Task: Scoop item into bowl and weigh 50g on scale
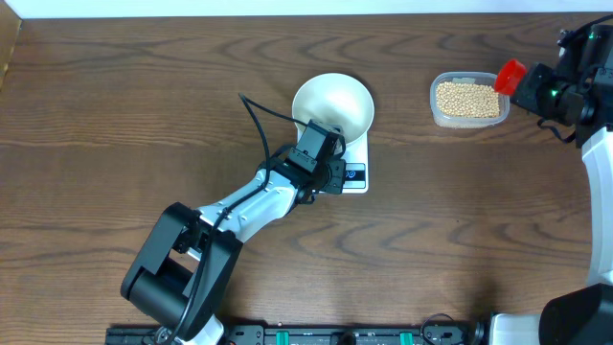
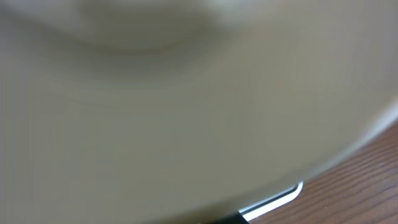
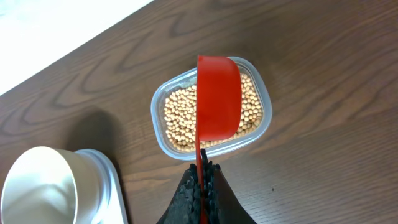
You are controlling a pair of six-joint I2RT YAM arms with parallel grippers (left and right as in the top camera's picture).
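Your left gripper (image 1: 322, 132) clamps empty bowl (image 1: 333, 101) on scale (image 1: 356, 174), right gripper (image 3: 204, 173) grips scoop (image 3: 217, 93) over beans (image 3: 177, 121), 0 scooped yet.

Clear plastic tub (image 3: 158, 118) is sitting on the dark wood-grain table (image 1: 460, 240). Red measuring scoop (image 3: 217, 93) is hanging above the tub's right part, cup turned on edge, handle running out past the tub's near wall. Pale strip (image 1: 287, 8) is showing beyond the tub's far side.
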